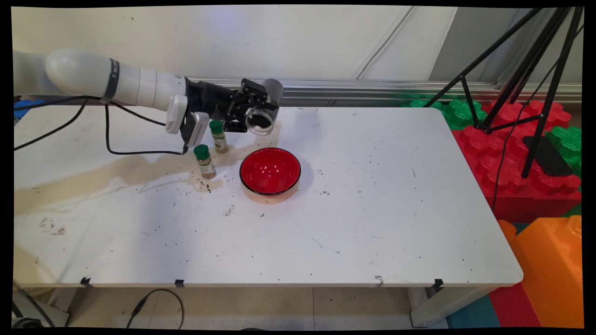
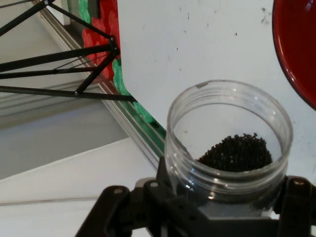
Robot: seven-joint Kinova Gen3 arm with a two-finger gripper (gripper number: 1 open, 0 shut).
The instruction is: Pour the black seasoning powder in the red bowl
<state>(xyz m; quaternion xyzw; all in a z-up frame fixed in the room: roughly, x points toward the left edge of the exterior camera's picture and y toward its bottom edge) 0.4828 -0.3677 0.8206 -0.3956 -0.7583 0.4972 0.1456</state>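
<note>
Gripper [image 1: 251,111], clamped on a clear plastic jar [image 1: 260,122] tipped on its side above the table's [image 1: 372,209] far edge, mouth toward the near side. Dark granules [image 2: 237,153] pool against the jar's lower wall; its lid is off. It looks light, rigid and smooth, probably slippery, and best held around the body as here. Below, nearer the table's middle, sits a red bowl [image 1: 270,170]; left of it stand two green-capped spice bottles [image 1: 205,161].
</note>
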